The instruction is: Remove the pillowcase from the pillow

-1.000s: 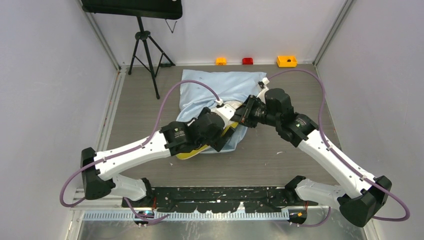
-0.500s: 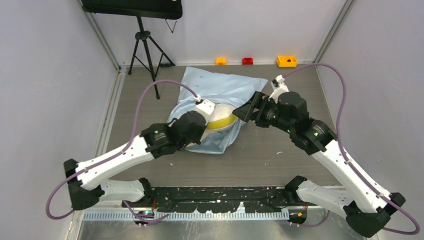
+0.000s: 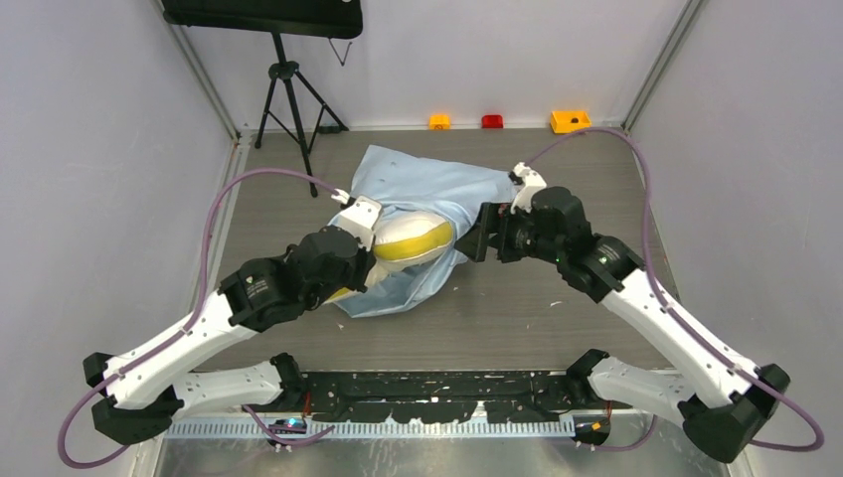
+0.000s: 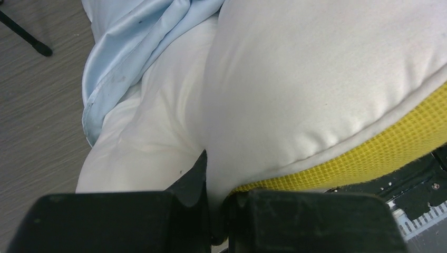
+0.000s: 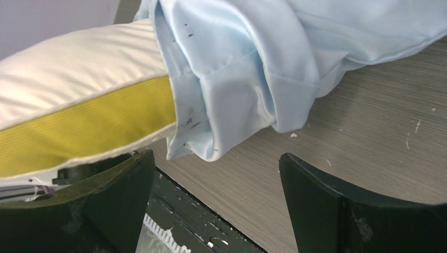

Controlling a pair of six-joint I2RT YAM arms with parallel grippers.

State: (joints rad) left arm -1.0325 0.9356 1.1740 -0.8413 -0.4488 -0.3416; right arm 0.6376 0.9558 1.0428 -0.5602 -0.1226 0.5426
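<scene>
The white pillow (image 3: 413, 235) with its yellow side band (image 4: 379, 153) sticks partly out of the light-blue pillowcase (image 3: 427, 184) at the middle of the table. My left gripper (image 3: 376, 238) is shut on a fold of the pillow's white cover (image 4: 316, 79), right by the yellow band; the pillowcase's hem (image 4: 132, 47) is bunched behind. My right gripper (image 3: 473, 243) stands open just right of the pillow's end. In the right wrist view the gathered pillowcase (image 5: 253, 63) hangs over the pillow (image 5: 79, 68) a little ahead of the open right gripper (image 5: 217, 158), with nothing between its fingers.
A black tripod (image 3: 288, 99) stands at the back left. Small orange (image 3: 438, 121), red (image 3: 492, 121) and yellow (image 3: 570, 121) things sit along the back wall. A black rail (image 3: 437, 383) runs along the near edge. Walls close both sides.
My left gripper shut on the pillow and drew it back toward the left. My right gripper let go of the pillowcase and opened wide.
</scene>
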